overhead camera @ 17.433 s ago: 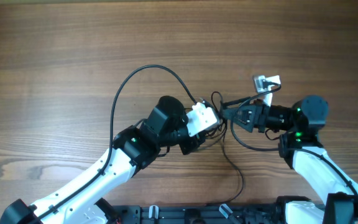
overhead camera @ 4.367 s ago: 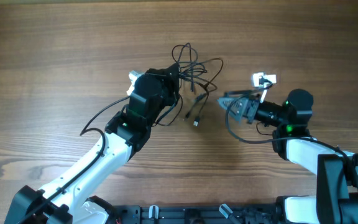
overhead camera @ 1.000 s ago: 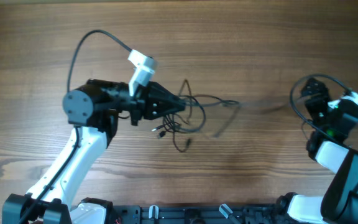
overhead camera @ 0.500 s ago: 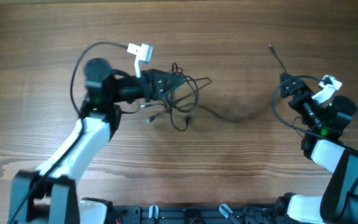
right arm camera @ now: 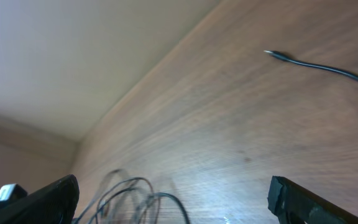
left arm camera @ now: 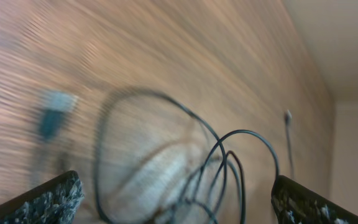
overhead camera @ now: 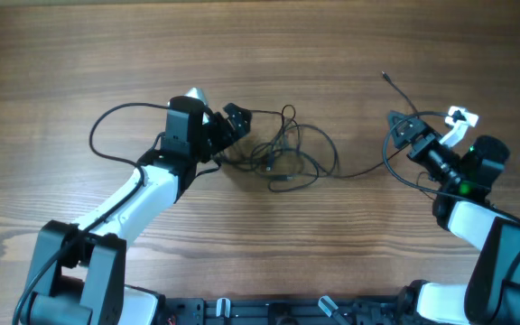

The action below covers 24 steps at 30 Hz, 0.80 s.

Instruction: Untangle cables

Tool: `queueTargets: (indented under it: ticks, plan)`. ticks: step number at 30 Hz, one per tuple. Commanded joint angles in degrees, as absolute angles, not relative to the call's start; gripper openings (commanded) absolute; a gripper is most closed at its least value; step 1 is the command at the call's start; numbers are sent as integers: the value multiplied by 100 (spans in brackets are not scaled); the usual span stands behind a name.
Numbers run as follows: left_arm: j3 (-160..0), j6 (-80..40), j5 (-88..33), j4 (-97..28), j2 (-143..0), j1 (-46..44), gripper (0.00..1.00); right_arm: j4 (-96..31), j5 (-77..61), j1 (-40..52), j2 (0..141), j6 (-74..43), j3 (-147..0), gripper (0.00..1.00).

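**op_yam:** ok, what am I looking at here? Are my tools holding any of it?

**benchwatcher:** Nope, you've got nothing in either one. Your left tool (overhead camera: 233, 119) is spread wide. Its fingers (left arm camera: 42, 200) sit out at the bottom corners of the left wrist view with only air between them. Your right tool (overhead camera: 403, 126) is the same deal, jaws apart and empty in its own wrist view.

**op_yam:** and the cables?

**benchwatcher:** The cables (overhead camera: 283, 158) are lying on the counter (overhead camera: 106, 45) as a loose tangle of loops just in front of your left tool's tips. From overhead the nearest loop looks right up against them, but I can't tell if it's actually touching. The tangle is well away from your right tool, off across the counter. One strand (overhead camera: 359, 170) trails out of the tangle toward your right tool. There's also a plug tip (overhead camera: 384, 76) lying flat on the wood ahead of that tool, up and to the right in its wrist view. I can't tell from overhead whether that tip belongs to the trailing strand, since the tool covers the bit in between. Your left wrist view is blurry, so you only get dark loops ahead of the fingers and not much detail.
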<state>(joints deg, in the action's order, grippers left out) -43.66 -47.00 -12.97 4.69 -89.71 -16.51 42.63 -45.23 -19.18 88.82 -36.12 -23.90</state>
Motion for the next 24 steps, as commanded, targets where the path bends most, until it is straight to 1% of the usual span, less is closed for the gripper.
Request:
queueTargets:
  ticks: [1,4,7,13,15,17,19,21,23,24]
  plan:
    - [-4613,-4670,-517,484,-8635,-1413,100,4294,-4998,-1673,8860,-3804,-2884,100]
    - [-4641,-4633,-528,458,-8552,-1343,100,4027,-5301,-1444,8860,-3813,-3275,100]
    - [-4641,-4357,-550,255,-8458,-1334,100,3323,-5398,-1197,8858,-3555,-3667,99]
    - [-4641,-4215,-545,-795,-7815,-1332,100,650,-5273,-744,8611,-2021,-4414,100]
    - [-4641,-4213,-545,-1011,-7540,-1332,100,-165,-4775,-528,8418,-1704,-4552,100]
    - [-4641,-4215,-545,-1271,-7105,-1332,100,-733,-4320,-126,8112,-1459,-4580,99]
    - [-4641,-4217,-543,-1527,-6783,-1332,100,-915,-4012,316,7907,-1297,-4580,100]
    - [-4641,-4219,-545,-1802,-6514,-1332,100,-926,-3315,823,7806,-1197,-4580,99]
    - [-4641,-4248,-550,-2025,-6372,-1339,100,-871,-2189,1326,7867,-1203,-4576,89]
    - [-4641,-4292,-611,-2121,-6355,-1345,100,-775,-1743,1568,7968,-1199,-4574,87]
